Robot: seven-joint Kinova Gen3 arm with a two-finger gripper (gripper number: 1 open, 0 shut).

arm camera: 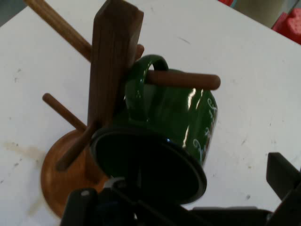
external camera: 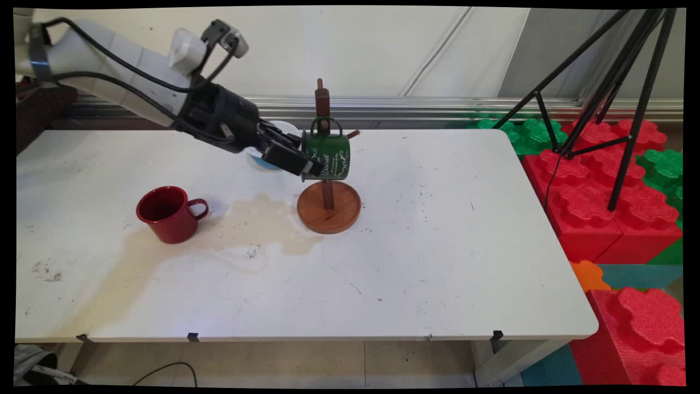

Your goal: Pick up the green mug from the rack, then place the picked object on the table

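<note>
A: Black two-finger gripper (external camera: 304, 162) — clamped on anything?
B: Looks open at the rim of the green enamel mug with white lettering (external camera: 328, 156); one finger (arm camera: 84, 207) inside the mouth in the hand view, the other (arm camera: 282, 176) outside the wall. No pinch on the mug

A: And the mug itself?
B: Lying on its side, mouth toward the hand, long axis in line with the fingers. Handle looped over a peg (arm camera: 186, 80) of the brown wooden mug tree with round base (external camera: 328, 207), body pressed against the upright post. So directly ahead of the gripper, touching it, peg pointing away from the post

A: Pose of the arm?
B: Reaching in from the table's far left corner, sloping down and to the right, wrist roughly level with the mug, black cables draped along it

A: Anything else around?
B: Behind the wrist, near the far edge of the white table (external camera: 437, 262), part of a white-and-blue bowl-like dish (external camera: 266, 160), mostly hidden. Well apart toward the left edge, a dark red enamel mug (external camera: 169, 213), upright, handle to the right. Between it and the tree's base, a brownish stain (external camera: 257, 224) on the tabletop
</note>
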